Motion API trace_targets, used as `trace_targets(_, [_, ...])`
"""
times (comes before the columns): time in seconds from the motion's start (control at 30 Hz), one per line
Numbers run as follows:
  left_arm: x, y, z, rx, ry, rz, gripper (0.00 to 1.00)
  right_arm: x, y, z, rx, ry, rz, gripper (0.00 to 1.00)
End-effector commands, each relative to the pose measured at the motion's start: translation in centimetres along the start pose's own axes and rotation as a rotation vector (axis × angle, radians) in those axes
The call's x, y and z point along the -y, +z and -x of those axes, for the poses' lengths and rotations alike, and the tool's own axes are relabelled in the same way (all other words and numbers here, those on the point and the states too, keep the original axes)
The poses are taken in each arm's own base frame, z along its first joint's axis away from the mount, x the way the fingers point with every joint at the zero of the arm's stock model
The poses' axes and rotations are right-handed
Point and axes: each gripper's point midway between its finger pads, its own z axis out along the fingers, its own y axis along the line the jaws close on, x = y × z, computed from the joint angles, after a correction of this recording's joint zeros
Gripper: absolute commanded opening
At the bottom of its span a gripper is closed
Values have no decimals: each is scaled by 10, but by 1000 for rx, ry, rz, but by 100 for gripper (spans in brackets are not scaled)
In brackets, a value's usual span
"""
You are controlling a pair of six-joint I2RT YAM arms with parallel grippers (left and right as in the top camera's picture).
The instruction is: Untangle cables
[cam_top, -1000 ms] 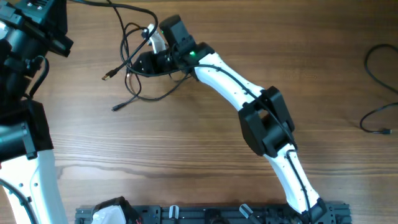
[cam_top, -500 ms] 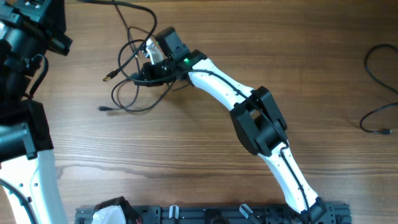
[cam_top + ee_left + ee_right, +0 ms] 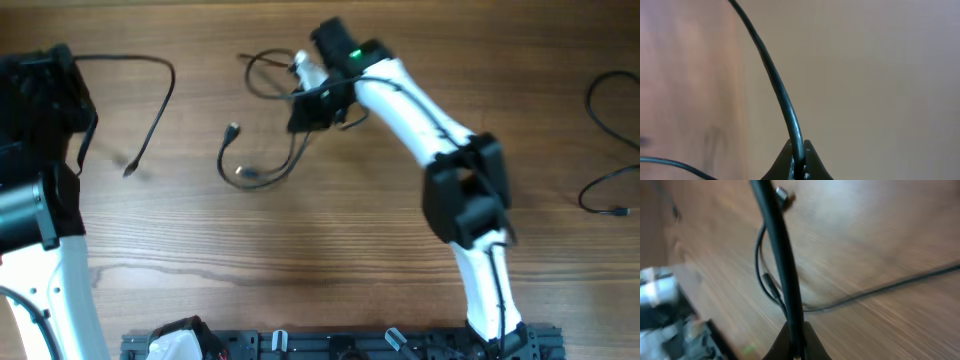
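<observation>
At the near edge of the bench [image 3: 330,260] runs a black rail [image 3: 330,345]. No tray or box shows anywhere, so nothing is contained.

Farther in, two cables lie apart with bare wood between them. The left cable [image 3: 120,59] has its loose tip near left-centre. It climbs toward the far side, bends, and runs left into the left claw [image 3: 797,160]. The left wrist view shows that claw's jaws pinched together on the cord.

The right cable [image 3: 243,174] has its plug end curled on the wood, nearer than the right claw [image 3: 795,340]. From there it rises far and right into that claw, which is likewise clamped on the cord. Just left of the right claw and slightly farther, a few small loops overlap, seemingly of the same cable.

Each cord trails from its claw toward the middle gap, with its long axis roughly near-to-far. I judge the pair separated. Only those loops remain, and the right arm is the nearer to them.

A third cable [image 3: 610,209] lies well apart at the right edge.
</observation>
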Motion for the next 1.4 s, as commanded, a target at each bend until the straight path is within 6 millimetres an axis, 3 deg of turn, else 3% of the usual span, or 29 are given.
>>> trace_targets(0.0, [-20,6,0,-11,308,85,4,-1,-82,16,181,-99,-221,4])
trace_targets(0.1, [-34,4,-22,-148,453,110,4,1,-118,9,230,-80,-339,4])
trace_targets(0.2, [-41,0,-39,-255,552,98,4,11,-120,-5,196,5,-385,4])
trace_targets(0.3, [-54,-3,-51,-327,594,125,4,35,-116,-18,155,138,-482,4])
trace_targets(0.5, [-69,-1,-79,-437,728,149,4,69,-89,-28,147,335,-551,4])
trace_targets(0.77, [-76,7,-105,-514,760,157,4,100,-43,-32,187,467,-525,5])
trace_targets(0.83, [-79,11,-108,-527,761,167,4,103,-34,-31,200,491,-501,19])
trace_targets(0.87, [-80,12,-109,-532,762,171,4,105,-30,-32,208,507,-495,32])
trace_targets(0.97, [-82,14,-112,-541,764,177,4,113,-23,-35,222,564,-492,58])
trace_targets(1.07, [-83,15,-112,-542,764,178,4,116,-22,-36,222,588,-494,73])
trace_targets(1.37, [-84,14,-112,-547,762,186,4,129,-10,-41,209,646,-518,75])
